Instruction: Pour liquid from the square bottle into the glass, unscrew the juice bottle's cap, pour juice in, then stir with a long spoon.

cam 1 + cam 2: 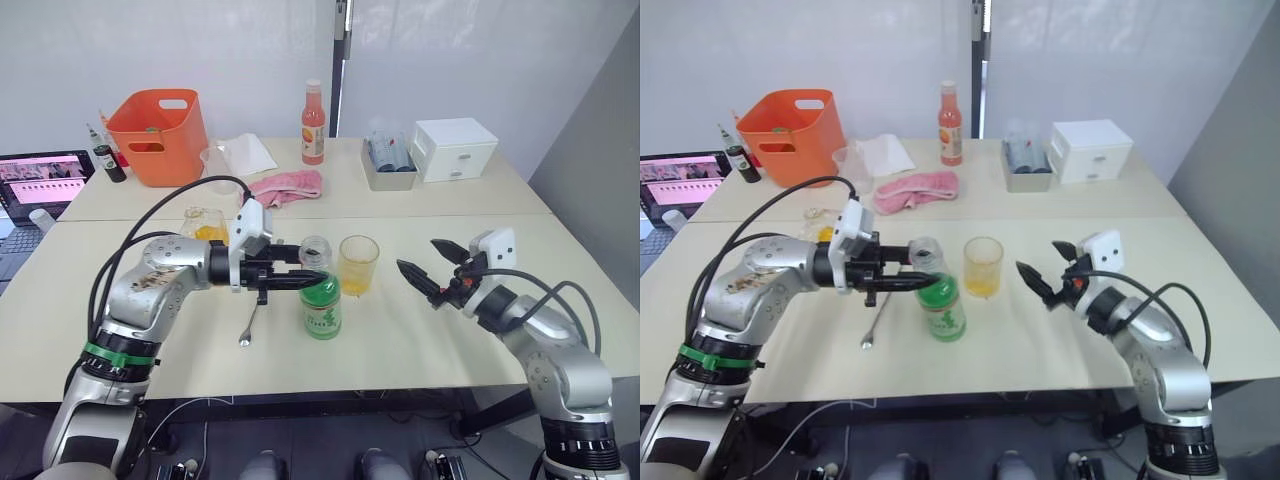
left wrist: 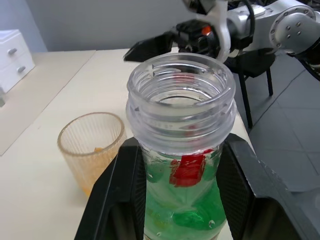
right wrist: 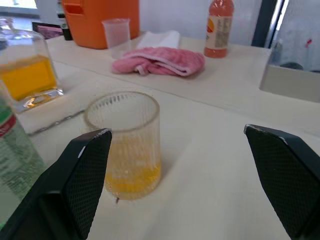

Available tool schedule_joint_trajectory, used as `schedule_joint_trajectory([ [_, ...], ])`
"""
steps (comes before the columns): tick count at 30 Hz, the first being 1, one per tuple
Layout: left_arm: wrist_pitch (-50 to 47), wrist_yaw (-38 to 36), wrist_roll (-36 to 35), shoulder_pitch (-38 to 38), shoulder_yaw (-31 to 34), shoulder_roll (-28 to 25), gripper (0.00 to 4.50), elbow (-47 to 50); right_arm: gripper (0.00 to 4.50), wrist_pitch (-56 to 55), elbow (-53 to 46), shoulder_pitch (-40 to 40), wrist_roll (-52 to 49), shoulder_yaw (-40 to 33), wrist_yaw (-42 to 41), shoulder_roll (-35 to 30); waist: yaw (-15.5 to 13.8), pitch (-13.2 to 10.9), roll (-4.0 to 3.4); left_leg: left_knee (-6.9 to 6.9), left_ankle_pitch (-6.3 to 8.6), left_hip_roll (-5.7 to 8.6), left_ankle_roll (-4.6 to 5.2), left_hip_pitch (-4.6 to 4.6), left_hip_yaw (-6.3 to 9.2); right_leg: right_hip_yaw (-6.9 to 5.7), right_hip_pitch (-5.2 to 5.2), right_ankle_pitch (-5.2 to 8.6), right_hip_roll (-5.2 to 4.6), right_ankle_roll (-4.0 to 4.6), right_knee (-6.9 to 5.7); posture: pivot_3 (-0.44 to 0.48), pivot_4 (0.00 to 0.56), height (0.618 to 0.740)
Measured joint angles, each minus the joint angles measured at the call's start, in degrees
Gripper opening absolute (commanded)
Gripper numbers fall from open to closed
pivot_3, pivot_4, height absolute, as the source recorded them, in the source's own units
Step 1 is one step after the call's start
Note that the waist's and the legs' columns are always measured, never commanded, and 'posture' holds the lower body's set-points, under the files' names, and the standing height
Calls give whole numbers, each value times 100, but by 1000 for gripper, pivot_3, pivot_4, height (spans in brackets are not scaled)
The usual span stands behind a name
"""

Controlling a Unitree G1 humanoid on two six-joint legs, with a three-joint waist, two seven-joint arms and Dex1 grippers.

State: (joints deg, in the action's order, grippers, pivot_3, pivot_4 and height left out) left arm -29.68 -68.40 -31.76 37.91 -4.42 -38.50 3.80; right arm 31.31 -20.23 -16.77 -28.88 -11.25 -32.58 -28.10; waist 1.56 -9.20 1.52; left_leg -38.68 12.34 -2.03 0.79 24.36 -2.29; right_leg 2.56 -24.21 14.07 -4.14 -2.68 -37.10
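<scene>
In the head view, the spoon (image 1: 250, 326) is seen lying on the table (image 1: 420, 340) left of the juice bottle (image 1: 321, 305), whose neck is clamped by the left gripper (image 1: 312, 282). Beside it stands the glass (image 1: 358, 264). In the left wrist view, the bottle's mouth is uncapped. In the right wrist view, the right gripper (image 3: 180, 170) is spread wide, with liquid (image 3: 131, 183) low in the glass and the square bottle (image 3: 27, 70) beyond.

The left gripper (image 1: 312, 281) possibly hides much of the square bottle (image 1: 205, 224).
</scene>
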Motion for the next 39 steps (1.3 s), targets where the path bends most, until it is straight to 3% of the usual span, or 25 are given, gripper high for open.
schedule_joint_trajectory([
  [4,-143,-111,-32,26,253,-408,1499,-283,4478,307,-270,-80,-373,-136,-5,-245,-24,-2,1,0,0,1,0,0,-1,-3,1,0,-2,0,1,0,150,715],
  [8,184,99,380,353,328,-409,1499,-913,4478,409,-300,141,-390,-45,17,-283,-102,-6,7,-8,0,11,0,7,-2,-6,2,0,-11,-1,1,0,150,715],
  [15,1141,497,1116,1271,169,377,1499,-1892,4478,423,-492,276,-387,207,124,-223,-221,-13,20,-24,1,21,3,42,7,-16,-10,-4,-17,-10,10,0,150,715],
  [24,3513,886,2276,2246,-197,1504,1499,-4181,4478,943,-884,356,-543,304,463,-162,-221,-17,25,-24,1,21,3,53,10,-18,-17,-4,-16,-10,10,0,150,715],
  [31,5921,1579,3268,2844,-453,1911,1499,-5827,4478,1181,-1185,396,-610,421,827,-14,-218,-17,26,-24,2,24,5,59,11,-20,-19,-5,-18,-13,15,0,150,715],
  [39,7489,2866,4423,2851,-850,2116,1499,-6851,4478,1187,-1399,641,-602,476,1204,197,-217,-18,27,-28,2,25,5,70,15,-23,-27,-7,-19,-15,11,0,150,715],
])
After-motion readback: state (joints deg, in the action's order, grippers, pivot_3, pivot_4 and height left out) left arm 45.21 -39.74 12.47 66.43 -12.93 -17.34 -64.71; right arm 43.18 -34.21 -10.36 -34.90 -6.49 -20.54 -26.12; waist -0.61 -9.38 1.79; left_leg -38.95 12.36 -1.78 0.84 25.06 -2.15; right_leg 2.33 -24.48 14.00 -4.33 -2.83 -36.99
